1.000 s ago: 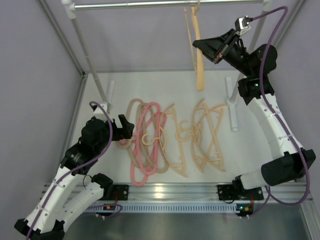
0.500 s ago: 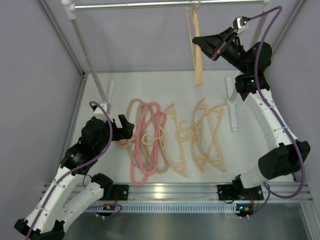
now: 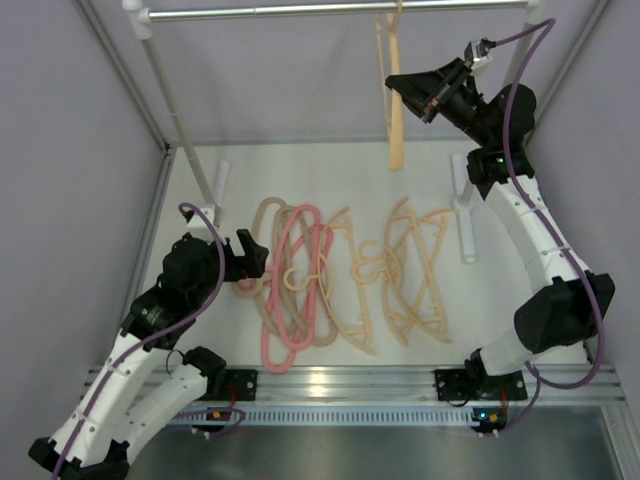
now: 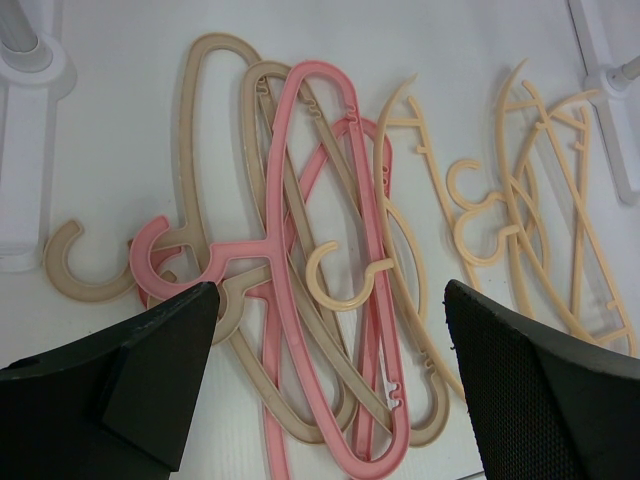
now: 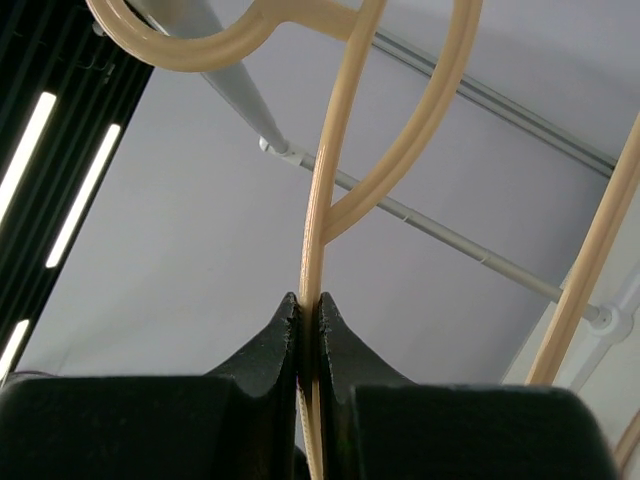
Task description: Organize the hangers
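My right gripper [image 3: 396,84] is raised by the grey rail [image 3: 300,9] and shut on a pale peach hanger [image 3: 396,110] that hangs down from the rail. In the right wrist view the fingers [image 5: 283,335] pinch its thin edge [image 5: 312,240] below the hook. Several hangers lie tangled on the white table: two pink ones [image 3: 285,290], beige ones [image 3: 268,215] and peach ones [image 3: 415,270]. My left gripper [image 3: 250,262] is open just left of that pile; its view shows the pink hangers [image 4: 330,260] and a peach hook [image 4: 340,285] between its fingers [image 4: 150,370].
White posts with feet stand at the left [image 3: 205,190] and right [image 3: 465,215] of the table. Grey walls and a metal frame enclose the space. A metal strip [image 3: 340,385] runs along the near edge.
My right gripper has come down slightly and moved toward the rail with the peach hanger, which now hangs straighter. The left arm has not moved.
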